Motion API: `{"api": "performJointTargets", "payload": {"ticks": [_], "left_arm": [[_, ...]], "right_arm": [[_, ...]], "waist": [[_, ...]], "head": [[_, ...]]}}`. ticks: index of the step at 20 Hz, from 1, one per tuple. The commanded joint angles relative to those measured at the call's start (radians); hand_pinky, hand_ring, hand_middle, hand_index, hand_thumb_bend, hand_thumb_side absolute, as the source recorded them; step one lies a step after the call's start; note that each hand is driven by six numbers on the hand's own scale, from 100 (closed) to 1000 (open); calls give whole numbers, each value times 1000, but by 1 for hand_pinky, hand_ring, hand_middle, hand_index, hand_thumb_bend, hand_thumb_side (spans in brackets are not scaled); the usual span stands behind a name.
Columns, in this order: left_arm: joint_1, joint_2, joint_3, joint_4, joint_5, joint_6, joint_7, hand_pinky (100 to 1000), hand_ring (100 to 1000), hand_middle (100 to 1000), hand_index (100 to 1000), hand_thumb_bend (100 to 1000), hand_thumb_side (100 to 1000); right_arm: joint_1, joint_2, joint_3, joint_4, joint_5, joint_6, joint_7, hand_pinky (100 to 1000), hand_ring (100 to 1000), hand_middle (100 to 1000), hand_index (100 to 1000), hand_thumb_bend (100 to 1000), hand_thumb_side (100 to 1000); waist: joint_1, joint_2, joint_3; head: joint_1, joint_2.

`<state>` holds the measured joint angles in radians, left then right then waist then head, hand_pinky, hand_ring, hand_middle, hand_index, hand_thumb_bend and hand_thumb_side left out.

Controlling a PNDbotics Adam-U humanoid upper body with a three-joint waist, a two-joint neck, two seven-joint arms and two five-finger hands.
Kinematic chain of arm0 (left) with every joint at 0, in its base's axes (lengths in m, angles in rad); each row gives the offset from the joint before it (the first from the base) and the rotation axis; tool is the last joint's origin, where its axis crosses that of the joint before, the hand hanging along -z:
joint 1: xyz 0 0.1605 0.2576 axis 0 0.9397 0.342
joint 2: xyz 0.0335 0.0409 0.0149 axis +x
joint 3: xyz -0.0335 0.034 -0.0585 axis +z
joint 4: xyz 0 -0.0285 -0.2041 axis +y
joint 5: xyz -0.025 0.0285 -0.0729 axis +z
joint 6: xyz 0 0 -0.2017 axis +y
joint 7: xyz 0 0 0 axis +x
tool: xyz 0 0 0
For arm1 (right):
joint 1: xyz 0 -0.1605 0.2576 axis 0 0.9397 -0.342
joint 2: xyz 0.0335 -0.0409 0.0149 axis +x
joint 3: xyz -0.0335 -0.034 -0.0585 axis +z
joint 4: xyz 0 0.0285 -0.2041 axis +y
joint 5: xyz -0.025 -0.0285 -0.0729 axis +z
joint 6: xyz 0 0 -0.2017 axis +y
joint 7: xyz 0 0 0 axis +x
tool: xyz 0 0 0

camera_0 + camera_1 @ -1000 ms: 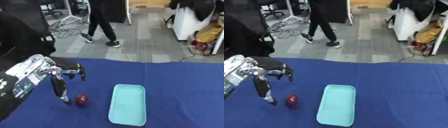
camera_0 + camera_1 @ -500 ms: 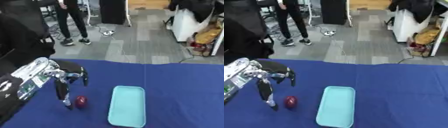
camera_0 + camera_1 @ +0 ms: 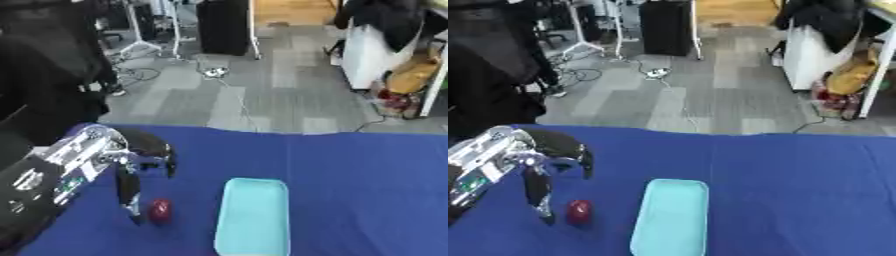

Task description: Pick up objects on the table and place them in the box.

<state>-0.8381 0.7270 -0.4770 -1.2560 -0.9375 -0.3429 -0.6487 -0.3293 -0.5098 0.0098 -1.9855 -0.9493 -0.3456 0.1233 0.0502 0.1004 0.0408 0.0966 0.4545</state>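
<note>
One hand (image 3: 131, 167) over a blue table (image 3: 367, 190), lower left of frame.
Its fingers (image 3: 128, 192) hang spread and bent, the upper one reaching right with its tip hooked down, holding nothing; the lowest fingertip sits just beside a small red object (image 3: 160, 211) on the cloth, and contact cannot be judged. The red object lies left of a pale turquoise box (image 3: 254, 215) at bottom centre, near it but apart. Only the left hand shows.

One red object (image 3: 160, 210), one light-blue tray (image 3: 254, 216).
</note>
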Motion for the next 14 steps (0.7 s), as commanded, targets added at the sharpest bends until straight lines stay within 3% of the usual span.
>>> {"api": "performJointTargets", "payload": {"ticks": [1, 2, 7, 14], "left_arm": [[-31, -12, 26, 58, -91, -23, 58, 494, 553, 787, 773, 829, 336], [-35, -23, 31, 78, -116, -29, 77, 508, 585, 814, 779, 816, 342], [-43, -63, 48, 161, -176, -60, 152, 489, 579, 813, 780, 796, 350], [-44, -96, 49, 227, -176, -90, 162, 453, 553, 788, 777, 752, 371]], "right_arm": [[-21, -16, -7, -15, -6, 0, -5, 195, 303, 377, 756, 100, 900], [-23, -16, -8, -15, -7, 1, -5, 195, 303, 377, 756, 100, 900], [-31, -13, -9, -15, -13, 3, -9, 196, 304, 377, 755, 100, 901], [-39, -11, -10, -15, -18, 6, -12, 196, 304, 377, 754, 100, 902]], "waist": [[-3, -11, -3], [-3, -10, -4], [-2, -8, -9], [-1, -7, -15]], "head": [[-7, -20], [-7, -22], [-6, -23], [-3, -14]]}}
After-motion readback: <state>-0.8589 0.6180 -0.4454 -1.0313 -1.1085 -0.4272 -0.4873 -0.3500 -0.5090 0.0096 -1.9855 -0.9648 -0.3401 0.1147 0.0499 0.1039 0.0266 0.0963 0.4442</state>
